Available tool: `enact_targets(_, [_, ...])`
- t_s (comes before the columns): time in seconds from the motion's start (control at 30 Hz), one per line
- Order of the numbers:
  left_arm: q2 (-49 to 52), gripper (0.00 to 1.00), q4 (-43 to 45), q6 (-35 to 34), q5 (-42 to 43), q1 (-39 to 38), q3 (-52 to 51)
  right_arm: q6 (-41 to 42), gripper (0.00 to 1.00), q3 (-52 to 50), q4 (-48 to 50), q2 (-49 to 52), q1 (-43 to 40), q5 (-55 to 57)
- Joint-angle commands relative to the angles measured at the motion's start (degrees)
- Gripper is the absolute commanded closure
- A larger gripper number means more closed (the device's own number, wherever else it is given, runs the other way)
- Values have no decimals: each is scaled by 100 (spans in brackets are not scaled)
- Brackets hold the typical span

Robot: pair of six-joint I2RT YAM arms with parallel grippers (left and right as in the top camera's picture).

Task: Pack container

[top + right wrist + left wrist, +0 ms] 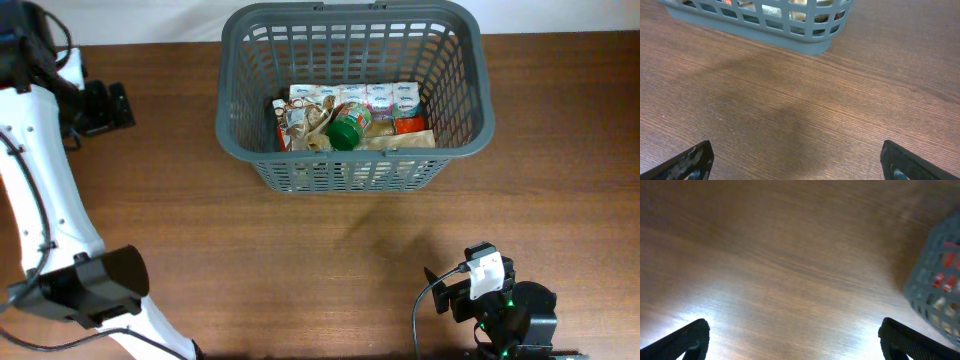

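Our left pincer [795, 342] gapes well left of the basket [350, 176]; our right pincer [797, 162] gapes beyond its front wall, worktop [380, 240] between.

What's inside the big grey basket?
The basket holds a green round thing, white packets and a red packet. Whatever lies beneath them is covered.

Left arm [52, 210] showing white shells with black joints, right arm [510, 312] all black, white cap [487, 271], thin black cable [416, 322].
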Motion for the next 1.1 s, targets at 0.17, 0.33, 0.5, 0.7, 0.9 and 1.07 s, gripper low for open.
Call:
enact_targets(0.17, [-1397,1,-4,-72,63,-1051,-4,31,1,-46,15,-66,31,70])
enact_targets(0.33, [-2417,1,1926,13,-133,-1294,-601,31,1,-46,15,-66,31,70])
enact_targets(0.5, [-3982,1,4662,15,-136,-1294,-2765,31,1,-46,15,-66,31,70])
enact_targets(0.7, [-5821,1,7180,15,-149,-1311,-5709,31,1,-46,15,-66,31,70])
enact_targets(0.9, [-8011,1,9259,15,-155,-1812,-9191,31,1,-46,15,-66,31,70])
enact_targets(1.07, [-9420,1,9606,15,-155,-1956,-11156,31,1,-46,15,-66,31,70])
